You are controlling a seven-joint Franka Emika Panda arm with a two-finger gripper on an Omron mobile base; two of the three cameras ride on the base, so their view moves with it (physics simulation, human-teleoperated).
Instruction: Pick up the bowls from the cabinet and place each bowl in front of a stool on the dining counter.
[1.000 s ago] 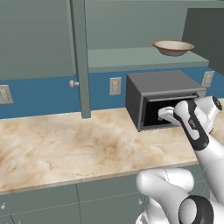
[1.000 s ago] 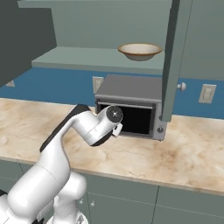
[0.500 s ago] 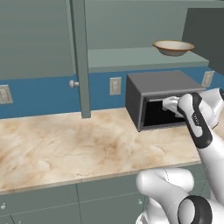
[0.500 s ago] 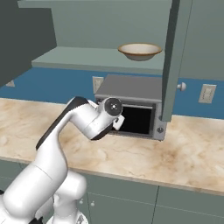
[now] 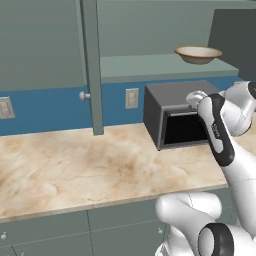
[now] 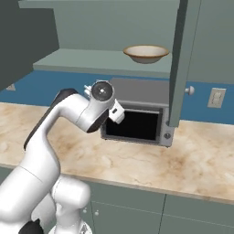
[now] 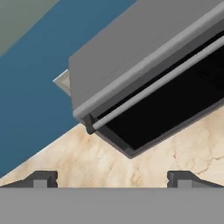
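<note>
- One bowl (image 5: pixel 198 54) sits on the shelf (image 5: pixel 150 66) of the open cabinet (image 6: pixel 114 27). It is cream-white with a brown rim.
- That bowl is straight above the dark grey microwave (image 5: pixel 172 114), with the shelf between them.
- The microwave stands on the marble counter (image 5: pixel 75 167), against the blue wall (image 5: pixel 45 107).
- A cabinet door (image 5: pixel 91 65) hangs open to the left of the microwave in the left base view, and it has a small round knob (image 5: pixel 84 95).
- A wall socket (image 5: pixel 132 98) sits on the blue wall just left of the microwave.
- The end effector (image 7: pixel 111 177) is in front of the microwave, lower than the bowl and well apart from it.
- Its two fingers (image 7: pixel 41 178) stand wide apart, and nothing is between them.
- In the hand view, the microwave's dark window and its long handle bar (image 7: pixel 157 83) look tilted, with marble counter below them.
</note>
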